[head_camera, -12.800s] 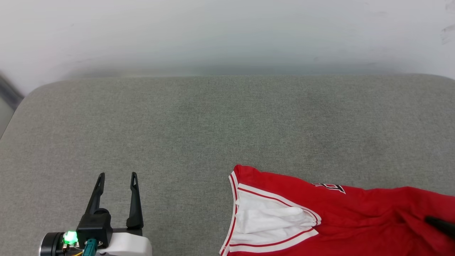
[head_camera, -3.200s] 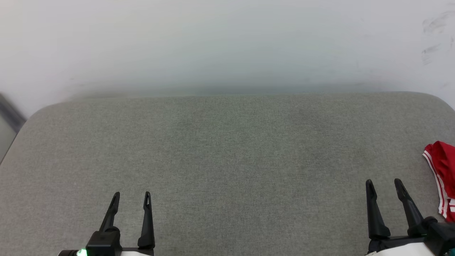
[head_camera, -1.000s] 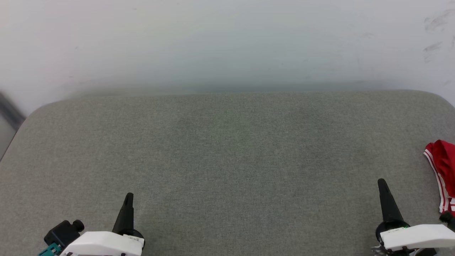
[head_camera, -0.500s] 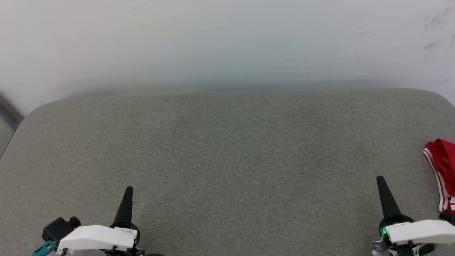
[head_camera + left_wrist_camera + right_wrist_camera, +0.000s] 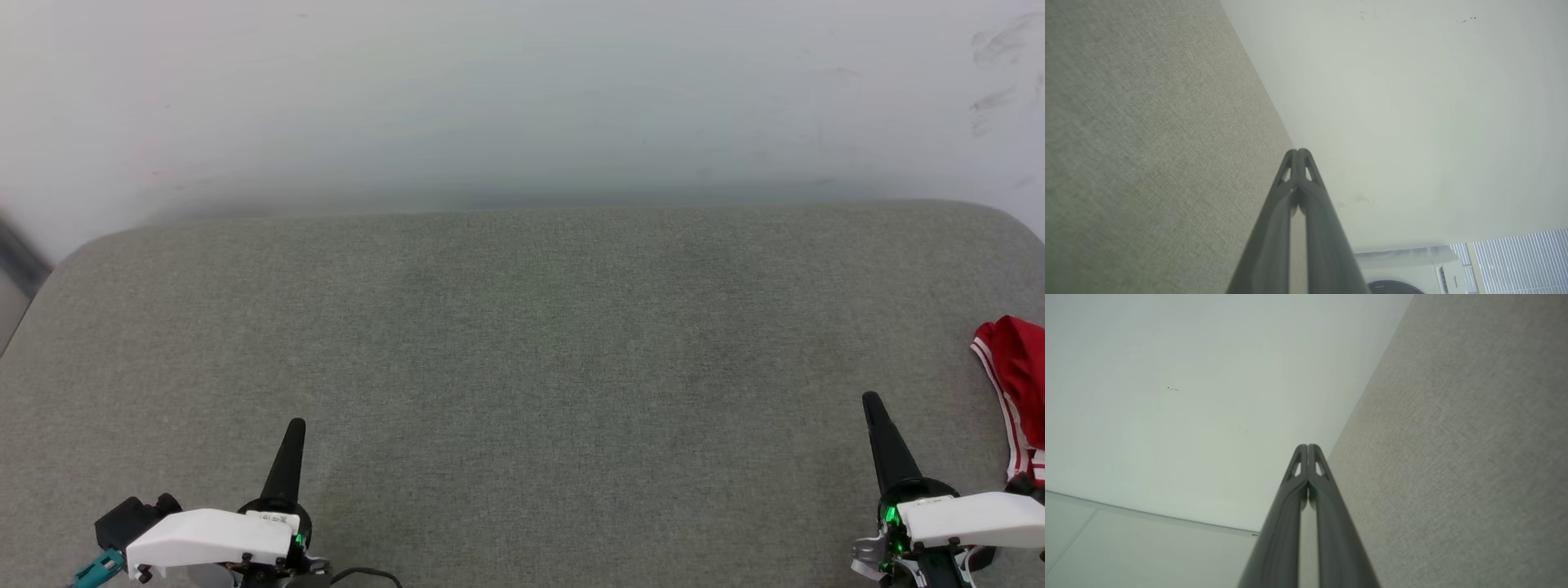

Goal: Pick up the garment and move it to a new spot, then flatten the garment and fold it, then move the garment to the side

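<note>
The garment [image 5: 1019, 384], red with red-and-white striped trim, lies bunched at the far right edge of the head view on the grey cushion [image 5: 522, 351], mostly cut off by the frame. My right gripper [image 5: 872, 402] rests low on the right, a little left of the garment and apart from it, turned on edge with its fingers pressed together. My left gripper [image 5: 295, 426] sits at the lower left, far from the garment, also shut and empty. The left wrist view shows its own gripper [image 5: 1298, 152] closed tip to tip, as does the right wrist view [image 5: 1308, 447].
The wide grey cushion runs back to a pale wall [image 5: 522, 98]. Its left end rounds off near a dark strip [image 5: 16, 253]. A white appliance [image 5: 1412, 269] and window blinds [image 5: 1519, 261] appear in the left wrist view.
Both arms have crept slightly forward over the last second, grippers staying shut and on edge. The garment has moved to the right on the cushion since the earliest view.
</note>
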